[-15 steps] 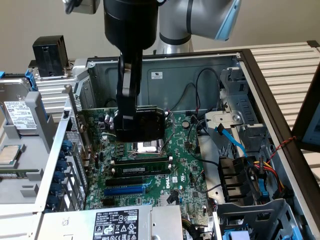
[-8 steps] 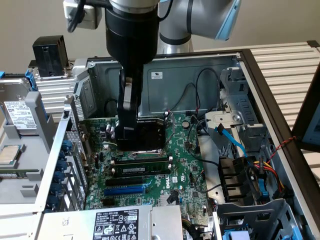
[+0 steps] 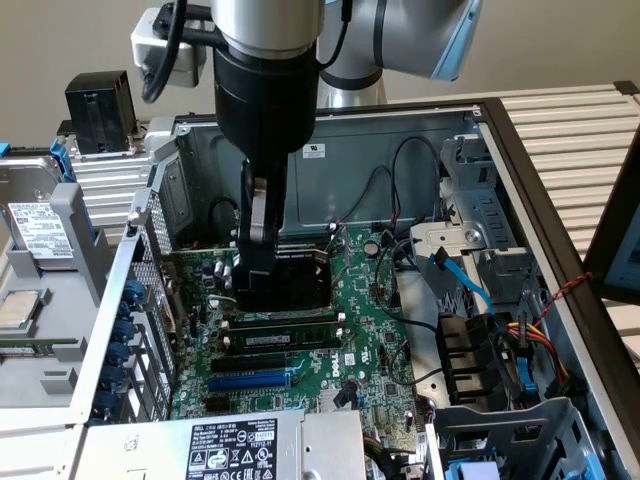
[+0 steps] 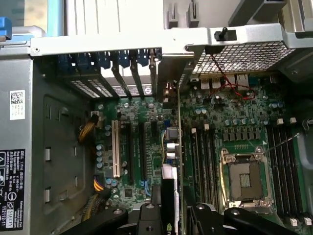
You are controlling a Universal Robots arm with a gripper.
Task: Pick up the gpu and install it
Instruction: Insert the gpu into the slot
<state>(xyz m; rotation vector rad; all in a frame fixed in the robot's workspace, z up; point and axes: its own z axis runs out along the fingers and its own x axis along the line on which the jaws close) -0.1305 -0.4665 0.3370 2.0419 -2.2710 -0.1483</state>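
In the exterior view the arm's thick black wrist blocks a small part of the open computer case (image 3: pixel 480 130), and the gripper (image 3: pixel 255 285) reaches down inside it. It is clamped on the gpu (image 3: pixel 295 285), whose black shroud hangs low over the green motherboard (image 3: pixel 370 330), toward the perforated rear wall on the exterior view's left. The card's lower edge is hidden, so I cannot tell whether it touches a slot. A blue data cable (image 3: pixel 470 285) and bundled wires lie in the case at the exterior view's right. The power supply (image 3: pixel 240 445) is cut off at the near edge. The case lies on a slatted metal table (image 3: pixel 570 130), with a labelled drive (image 3: pixel 40 230) outside it on the exterior view's left, before a plain beige wall.

In the wrist view the gpu (image 4: pixel 178 161) appears edge-on, a thin strip running from between the black fingers (image 4: pixel 151 218) to its silver bracket (image 4: pixel 168 93) by the rear slot covers. It stands between the white expansion slot (image 4: pixel 116 149) and the open CPU socket (image 4: pixel 244 181). Its faces cannot be made out from here.
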